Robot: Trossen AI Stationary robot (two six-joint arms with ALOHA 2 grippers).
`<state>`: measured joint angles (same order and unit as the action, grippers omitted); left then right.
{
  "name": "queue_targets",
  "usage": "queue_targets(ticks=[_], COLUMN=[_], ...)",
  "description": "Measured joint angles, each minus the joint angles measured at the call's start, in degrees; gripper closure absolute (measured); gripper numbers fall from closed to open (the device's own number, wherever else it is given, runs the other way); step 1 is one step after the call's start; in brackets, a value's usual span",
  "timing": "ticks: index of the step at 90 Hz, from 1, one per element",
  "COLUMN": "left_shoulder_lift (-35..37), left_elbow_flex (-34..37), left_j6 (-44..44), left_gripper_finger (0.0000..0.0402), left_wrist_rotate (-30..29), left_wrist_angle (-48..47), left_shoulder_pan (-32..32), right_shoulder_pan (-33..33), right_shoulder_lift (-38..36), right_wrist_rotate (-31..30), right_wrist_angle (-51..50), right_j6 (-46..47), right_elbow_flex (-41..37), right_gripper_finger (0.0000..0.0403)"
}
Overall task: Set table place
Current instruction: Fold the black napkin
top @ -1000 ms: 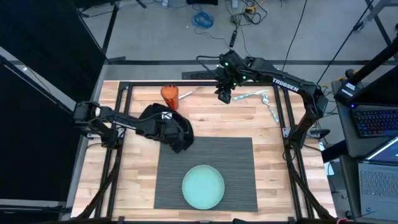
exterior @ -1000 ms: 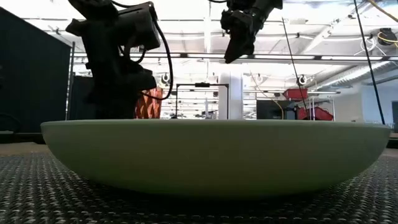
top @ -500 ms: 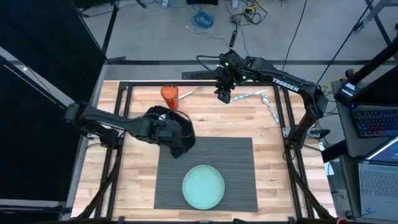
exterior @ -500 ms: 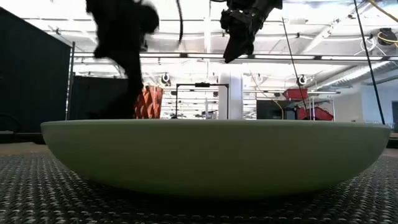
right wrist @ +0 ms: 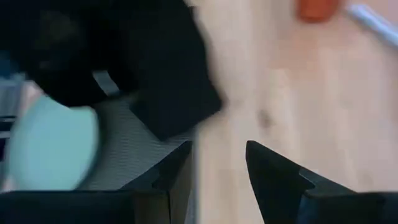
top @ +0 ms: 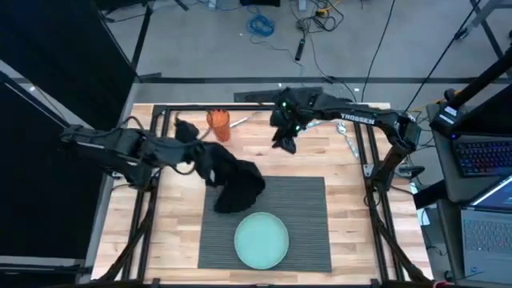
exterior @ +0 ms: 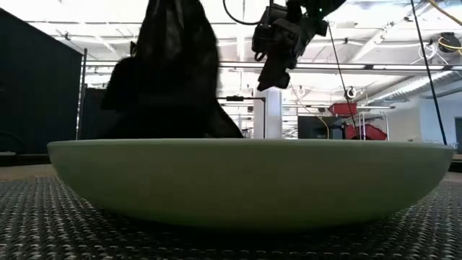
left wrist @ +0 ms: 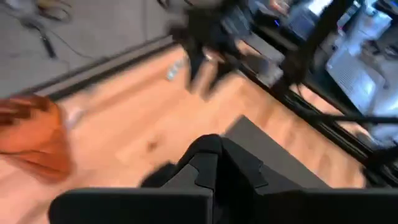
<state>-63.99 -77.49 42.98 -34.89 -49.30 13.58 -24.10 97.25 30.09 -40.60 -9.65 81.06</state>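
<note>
- The left gripper (top: pixel 200 154) is carrying the black napkin (top: pixel 237 186), fingers clamped on the cloth, which is hanging over the mat's (top: pixel 308 216) far-left corner, just beyond the plate (top: pixel 262 240).
- To do this step well, I judge it should be lowering the napkin flat beside the plate, not onto it, and letting go only once the cloth is resting.
- The right gripper (top: pixel 286 141) is hanging above the table (top: pixel 336 160) far of the mat, near the orange cup (top: pixel 218 122); its fingers (right wrist: pixel 273 174) are standing apart.
- The high view is showing cutlery (top: pixel 349 138) by the right arm, which the low view is hiding behind the plate.
- The low view is showing the napkin dangling behind the plate, its lower part hidden by the rim.
</note>
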Motion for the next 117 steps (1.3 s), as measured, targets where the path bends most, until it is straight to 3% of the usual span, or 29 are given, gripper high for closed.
queue_targets(ticks=[34, 48, 78, 117], left_shoulder_lift=[0.8, 0.8, 0.5, 0.5], left_elbow_flex=[0.0, 0.0, 0.0, 0.0], left_j6=[-4.5, -4.5, -7.6, -9.1], left_gripper_finger=[0.0401, 0.0401, 0.0401, 0.0401], left_wrist_rotate=[-1.4, -3.0, -2.9, 0.2], left_wrist_angle=[-1.7, -2.9, -3.1, -4.3], left_shoulder_pan=[-0.1, -0.1, -2.1, -2.4], right_shoulder_pan=[9.1, 12.4, 16.3, 16.0], right_shoulder_lift=[0.0, 0.0, 3.6, 6.8], right_wrist_rotate=[-1.1, -7.6, -11.2, -15.1], right_wrist_angle=[24.6, 26.0, 33.5, 36.5], right_j6=[12.4, 13.3, 17.1, 17.7], right_elbow_flex=[-2.8, -2.8, -2.8, -2.8], right_gripper_finger=[0.0268, 0.0268, 0.0268, 0.0268])
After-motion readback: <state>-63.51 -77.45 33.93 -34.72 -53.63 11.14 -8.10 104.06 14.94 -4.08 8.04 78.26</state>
